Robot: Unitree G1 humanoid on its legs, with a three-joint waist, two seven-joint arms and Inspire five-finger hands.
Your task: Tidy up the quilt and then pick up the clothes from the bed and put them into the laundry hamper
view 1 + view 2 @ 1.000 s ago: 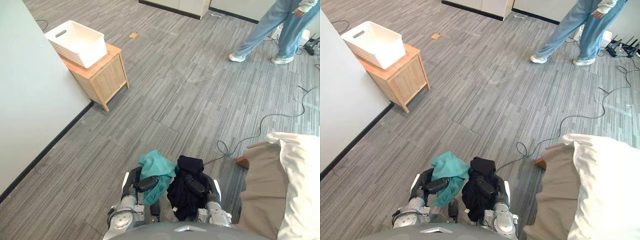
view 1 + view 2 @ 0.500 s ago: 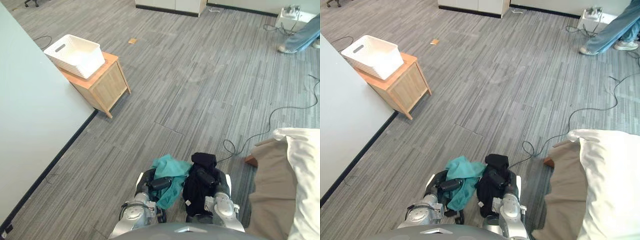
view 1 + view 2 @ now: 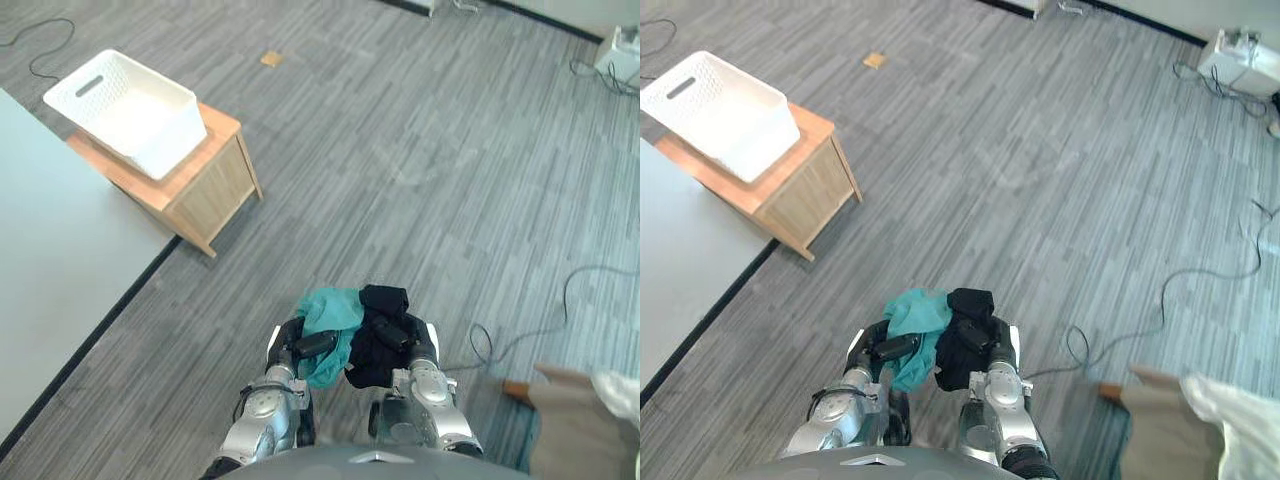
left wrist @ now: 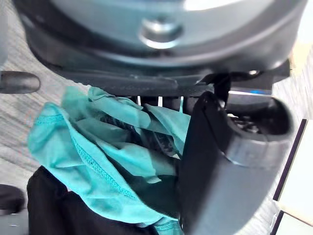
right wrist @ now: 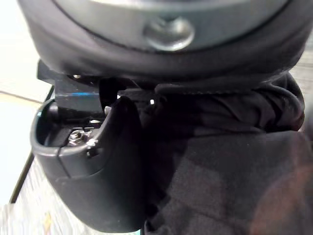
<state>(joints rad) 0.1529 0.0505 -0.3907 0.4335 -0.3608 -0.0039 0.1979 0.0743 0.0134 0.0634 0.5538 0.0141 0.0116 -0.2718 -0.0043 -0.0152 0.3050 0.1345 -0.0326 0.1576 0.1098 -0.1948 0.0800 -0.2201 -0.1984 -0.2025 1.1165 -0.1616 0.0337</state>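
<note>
- My view swung; the white hamper (image 3: 130, 100) lay at 10 o'clock.
- My left hand (image 3: 316, 345) gripped the teal garment (image 3: 335, 308).
- My right hand (image 3: 393, 335) gripped the black garment (image 3: 384, 298).

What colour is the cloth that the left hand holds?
Teal. The cloth shows best in the left wrist view, gripped by the left hand.

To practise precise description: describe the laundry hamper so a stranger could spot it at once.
Follow the pale wall on the robot's left to the wooden cabinet beside it. On top sits the laundry hamper: white, perforated, with a slot handle, unlike the plain wood beneath.
</note>
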